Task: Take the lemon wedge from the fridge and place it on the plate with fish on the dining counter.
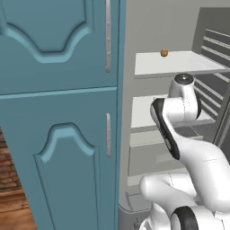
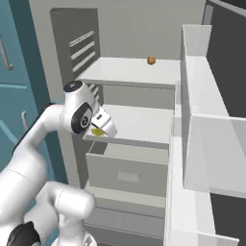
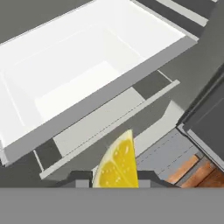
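The lemon wedge [image 3: 117, 164], bright yellow with its cut face showing, sits between my gripper's [image 3: 116, 181] two dark fingertips, which are shut on it. In the right base view the gripper [image 2: 99, 130] hangs at the front edge of the middle shelf of the open fridge [image 2: 139, 77], and a sliver of the yellow lemon wedge [image 2: 98, 131] shows under the white hand. In the left base view my own arm covers the hand, in front of the fridge [image 1: 179, 63] shelves. The plate with fish and the dining counter are out of view.
A small orange-brown ball [image 2: 151, 60] lies on the top shelf. A white drawer [image 3: 87, 74] is below the hand. The open fridge door with its white bins [image 2: 202, 120] stands at the right. Teal cabinets [image 1: 58, 112] rise at the left, and wood floor [image 3: 197, 170] shows below.
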Robot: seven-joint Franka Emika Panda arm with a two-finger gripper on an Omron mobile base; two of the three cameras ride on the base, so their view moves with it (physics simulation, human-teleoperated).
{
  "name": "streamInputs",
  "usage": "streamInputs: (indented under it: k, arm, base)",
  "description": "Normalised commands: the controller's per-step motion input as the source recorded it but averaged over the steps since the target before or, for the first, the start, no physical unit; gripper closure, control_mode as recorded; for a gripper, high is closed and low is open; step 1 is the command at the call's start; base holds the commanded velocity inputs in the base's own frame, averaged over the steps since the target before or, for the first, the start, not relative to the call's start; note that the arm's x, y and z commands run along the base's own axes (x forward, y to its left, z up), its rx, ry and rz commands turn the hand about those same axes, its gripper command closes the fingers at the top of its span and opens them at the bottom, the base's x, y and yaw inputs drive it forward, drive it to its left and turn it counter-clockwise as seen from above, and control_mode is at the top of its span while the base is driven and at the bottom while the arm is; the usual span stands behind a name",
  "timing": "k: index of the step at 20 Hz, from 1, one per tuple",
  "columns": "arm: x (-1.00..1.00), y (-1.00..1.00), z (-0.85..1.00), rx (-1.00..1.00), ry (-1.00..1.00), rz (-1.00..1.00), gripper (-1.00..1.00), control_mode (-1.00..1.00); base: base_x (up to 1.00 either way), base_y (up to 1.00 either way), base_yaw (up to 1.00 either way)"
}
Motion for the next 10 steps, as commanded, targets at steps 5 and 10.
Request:
streamInputs:
  k: [5, 10]
  arm:
    - [0.0, 0.0, 0.0, 0.0, 0.0, 0.0, 1.0, 1.0]
    - [0.0, 0.0, 0.0, 0.0, 0.0, 0.0, 1.0, 1.0]
  base:
    - [-1.0, 0.82, 0.31]
    - [-0.77, 0.6, 0.51]
